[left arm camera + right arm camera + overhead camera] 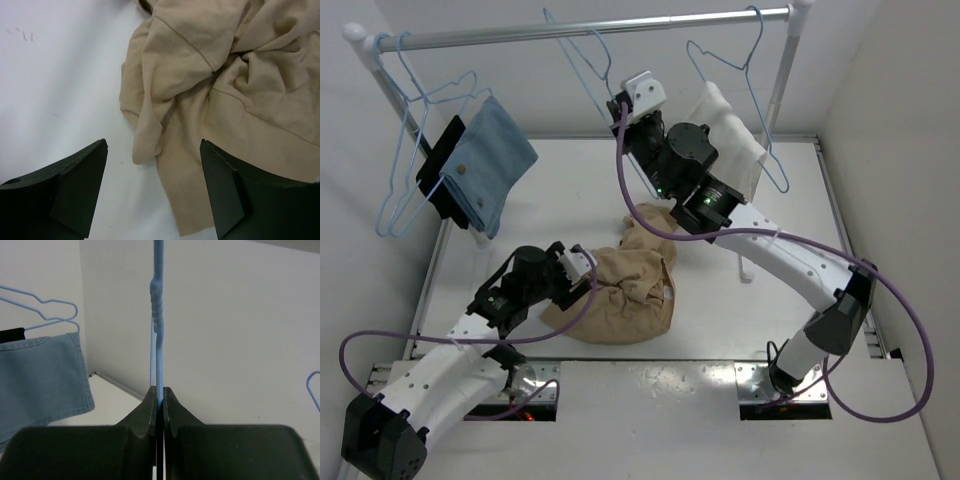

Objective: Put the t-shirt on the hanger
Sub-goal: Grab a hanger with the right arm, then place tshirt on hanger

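The right gripper [159, 394] is up at the far side of the scene with its jaws pinched tight on the thin blue wire of the bare hanger [158, 315]. The wire runs straight up between the two fingers. That hanger sits under the rail [590, 30], between the hanger carrying the blue cloth [490, 160] on the left and the one draped in white cloth [725, 125] on the right. Whether its hook rests on the rail, I cannot tell from here.

Down on the table [570, 190], the t-shirt [625, 290] lies in a crumpled tan heap near the middle, nearer the arms than the rail. The left gripper [153, 147] hovers low at the shirt's left edge with its jaws spread wide and nothing held. The wrist view shows a folded hem and a sleeve seam right between the fingers.

So this looks like the fetching step: hanger secured, shirt not yet picked up. The next move probably calls for the right arm to bring the hanger down toward the shirt. The left claw needs to close on a single layer near the collar or hem, not on a bunched fold. The collar opening is buried in the wrinkles, so finding it is likely the tricky part.
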`<state>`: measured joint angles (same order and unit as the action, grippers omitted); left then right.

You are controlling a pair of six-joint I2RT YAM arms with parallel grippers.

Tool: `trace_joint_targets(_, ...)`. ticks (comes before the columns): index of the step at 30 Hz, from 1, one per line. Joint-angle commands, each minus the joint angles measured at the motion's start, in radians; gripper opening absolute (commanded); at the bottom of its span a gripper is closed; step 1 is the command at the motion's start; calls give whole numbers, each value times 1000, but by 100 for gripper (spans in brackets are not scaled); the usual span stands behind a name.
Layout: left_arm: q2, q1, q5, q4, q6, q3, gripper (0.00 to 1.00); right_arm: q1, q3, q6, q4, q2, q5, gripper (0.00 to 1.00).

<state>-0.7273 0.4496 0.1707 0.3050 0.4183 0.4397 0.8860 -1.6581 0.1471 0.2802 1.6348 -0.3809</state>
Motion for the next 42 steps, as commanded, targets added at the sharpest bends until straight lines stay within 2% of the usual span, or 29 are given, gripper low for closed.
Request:
trace_joint_targets(1, -14, -12, 21, -26, 7, -4, 80, 4, 14, -27, 12, -61, 31, 0)
trace_joint_targets(5, -34, -12, 49, -26, 7, 36, 80, 4, 75, -37, -29, -111, 69, 0)
trace_joint_targets(9, -52, -12, 58, -7, 28, 56, 80, 4, 272, -127, -73, -255, 80, 0)
trace_joint_targets(13, -63, -12, 113, 28, 47, 82, 80, 4, 461, -245, -197, -395, -4, 0)
trace_joint_targets(16, -139, 37, 142, 39, 34, 143, 80, 4, 612, -362, -289, -484, -134, 0)
trace_joint_targets(20, -297, 203, 103, 65, 22, 304, 80, 4, 731, -523, -511, -610, -291, 0)
trace_joint_targets(25, -498, 356, 55, 65, 34, 442, 82, 4, 774, -656, -709, -734, -369, 0)
trace_joint_targets(29, -711, 419, 55, -12, -61, 534, 83, 4, 785, -721, -840, -777, -369, 0)
trace_joint_targets(32, -793, 437, -41, -113, -231, 562, 83, 4, 804, -721, -862, -806, -369, 0)
trace_joint_targets(36, -848, 483, -261, -162, -250, 573, 83, 4, 813, -721, -871, -854, -392, 0)
trace_joint_targets(39, -877, 494, -293, -162, -250, 564, 76, 4, 822, -707, -871, -885, -392, 0)
trace_joint_targets(40, -877, 494, -293, -162, -240, 554, 62, 4, 822, -707, -860, -885, -366, 0)
trace_joint_targets(42, -877, 494, -283, -162, -240, 554, 49, 4, 831, -707, -860, -885, -337, 0)
